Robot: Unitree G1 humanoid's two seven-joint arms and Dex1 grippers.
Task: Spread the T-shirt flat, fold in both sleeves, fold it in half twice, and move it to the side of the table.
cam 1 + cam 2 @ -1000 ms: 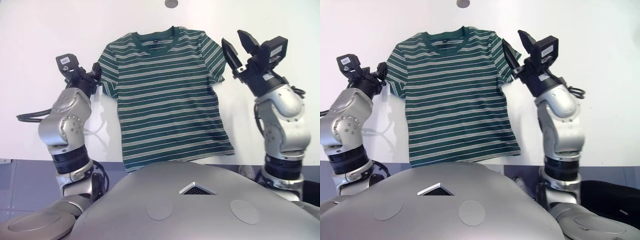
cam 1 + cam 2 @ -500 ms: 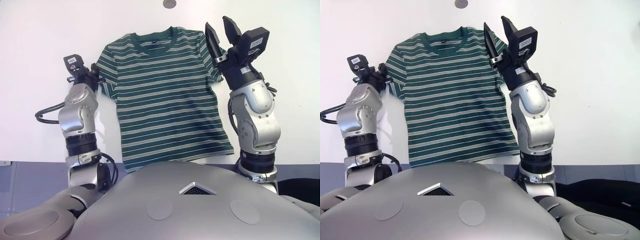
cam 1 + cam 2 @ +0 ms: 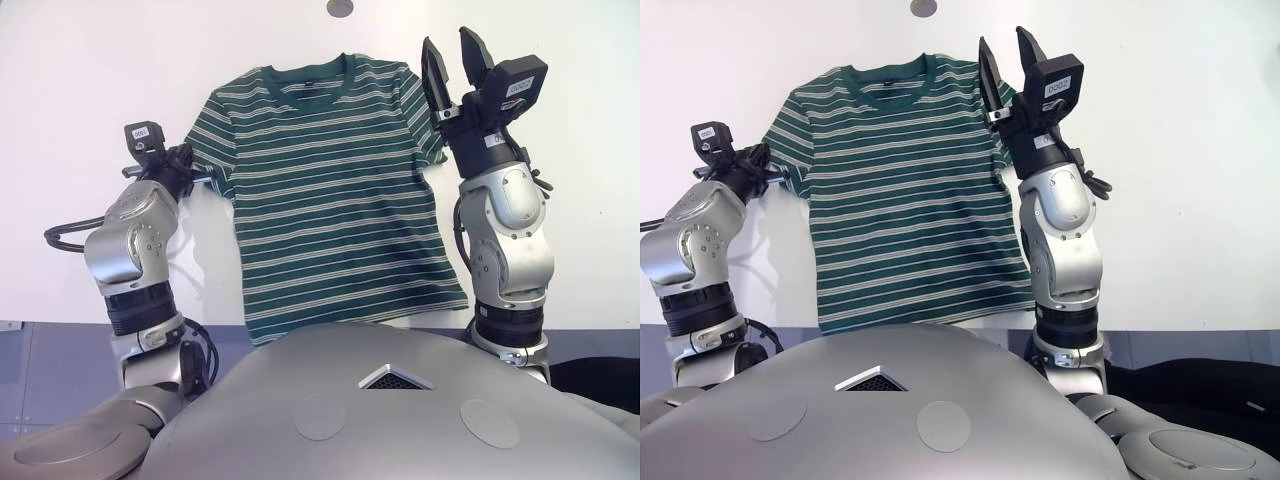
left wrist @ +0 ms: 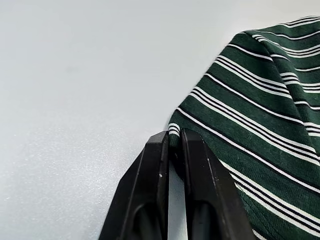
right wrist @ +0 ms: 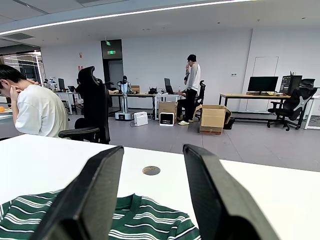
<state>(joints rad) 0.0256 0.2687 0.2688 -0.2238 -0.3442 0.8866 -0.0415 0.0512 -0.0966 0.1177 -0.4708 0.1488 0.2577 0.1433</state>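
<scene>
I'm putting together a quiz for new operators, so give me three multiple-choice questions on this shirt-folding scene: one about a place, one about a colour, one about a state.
1. Where is the left gripper?
A. at the collar
B. at the edge of a sleeve
C. at the bottom hem

2. What colour is the T-shirt?
A. green with white stripes
B. plain red
C. blue with dots

3. How is the right gripper?
A. shut on a sleeve
B. shut on nothing
C. open

Answers:
1. B, its jaws pinch the sleeve's edge.
2. A, the stripes run across the whole shirt.
3. C, its jaws stand apart with nothing between them.
</scene>
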